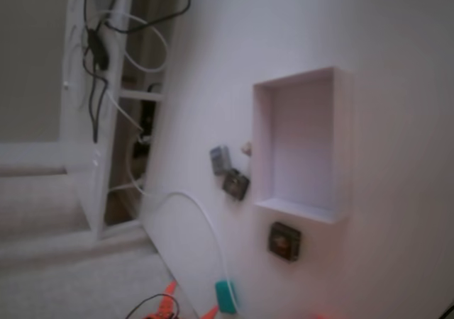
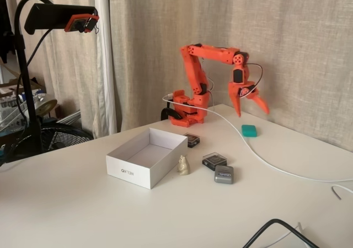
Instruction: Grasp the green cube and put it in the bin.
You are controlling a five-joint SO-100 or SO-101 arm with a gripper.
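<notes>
Teal-green and matte, the green cube [image 2: 249,130] lies flat on the white surface [image 2: 66,204], just beside the white cable [image 2: 276,167] that runs across it. In a fixed view that is tilted on its side, the same cube [image 1: 225,295] sits at the bottom edge, touching or almost touching the cable [image 1: 206,223]. The orange gripper [image 2: 251,109] hangs above the cube without touching it; its jaws are spread apart and point down, holding nothing. The orange arm [image 2: 196,74] rises from its base, which stands to the left of the cube, near the curtain [image 2: 287,44].

The bin [image 2: 144,173], a white shallow box with thin walls, stands well apart from the cube, toward the near-left side in this fixed view; its inside [image 1: 301,142] looks bare. Between the cube and the bin there is a dark square block [image 2: 192,140], close to the far corner of the bin. Near the bin's right corner stand a small pale figurine [image 2: 183,165], another dark block [image 2: 214,160] and a grey block [image 2: 223,174], the last two touching or nearly so. A black cable [image 2: 278,228] lies at the near edge of the surface, far from the cube.
</notes>
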